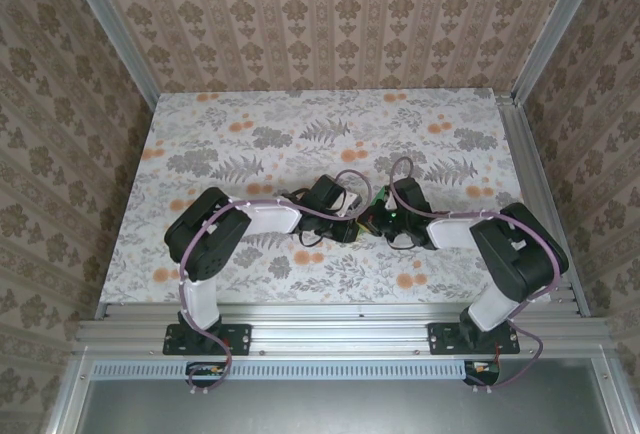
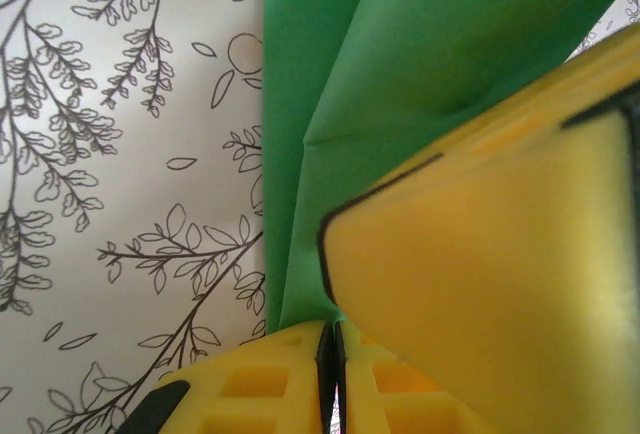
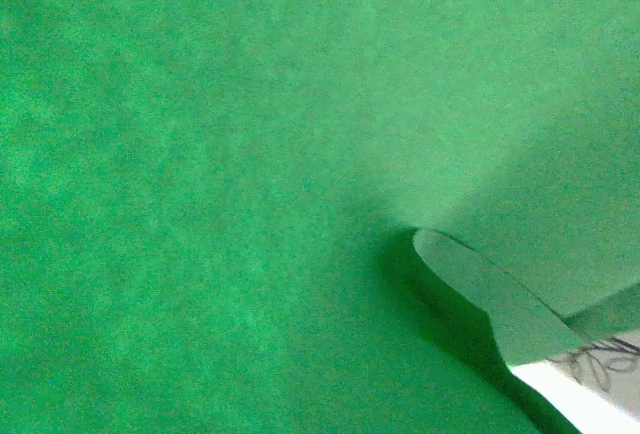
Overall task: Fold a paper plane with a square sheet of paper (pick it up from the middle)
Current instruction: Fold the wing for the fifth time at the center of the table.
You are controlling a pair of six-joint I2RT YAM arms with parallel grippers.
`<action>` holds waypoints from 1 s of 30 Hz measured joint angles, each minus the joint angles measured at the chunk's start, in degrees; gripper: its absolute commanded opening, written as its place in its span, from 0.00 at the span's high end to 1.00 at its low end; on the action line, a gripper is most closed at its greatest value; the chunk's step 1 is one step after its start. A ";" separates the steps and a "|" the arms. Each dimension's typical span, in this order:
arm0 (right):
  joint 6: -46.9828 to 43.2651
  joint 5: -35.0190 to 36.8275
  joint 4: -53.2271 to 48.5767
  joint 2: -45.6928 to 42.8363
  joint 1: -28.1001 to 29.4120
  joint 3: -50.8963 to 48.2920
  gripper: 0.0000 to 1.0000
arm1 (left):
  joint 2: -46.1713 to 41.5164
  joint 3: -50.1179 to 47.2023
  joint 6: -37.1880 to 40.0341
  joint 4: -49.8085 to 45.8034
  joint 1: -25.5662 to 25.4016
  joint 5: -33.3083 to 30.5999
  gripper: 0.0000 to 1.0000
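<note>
The left gripper (image 2: 335, 332) has its yellow fingers slightly open around one edge of the green sheet of paper (image 2: 440, 44), which is creased into a narrower shape. Once closed, this grip will likely anchor it while a fold is pressed. The right gripper (image 1: 378, 222) meets it nose to nose, fingers closed; whether paper lies between them I cannot tell. The paper sits mid-tabletop (image 1: 300, 124), slightly toward the near edge, with bare room toward the far and side edges.
</note>
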 measured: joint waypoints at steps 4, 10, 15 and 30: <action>0.35 2.89 0.63 1.51 -0.02 0.02 0.94 | 0.00 0.00 0.00 0.00 0.02 0.15 0.87; -1.44 5.86 -2.38 3.34 -0.09 1.81 0.94 | 0.00 0.00 0.04 -0.02 0.02 0.13 0.87; -3.15 5.57 -2.99 5.40 -0.59 3.48 0.96 | 0.02 0.00 0.28 0.22 0.04 -0.31 0.87; -7.65 4.59 -9.35 6.80 -5.22 7.98 0.97 | -0.04 -0.70 3.15 1.92 0.35 -2.21 0.89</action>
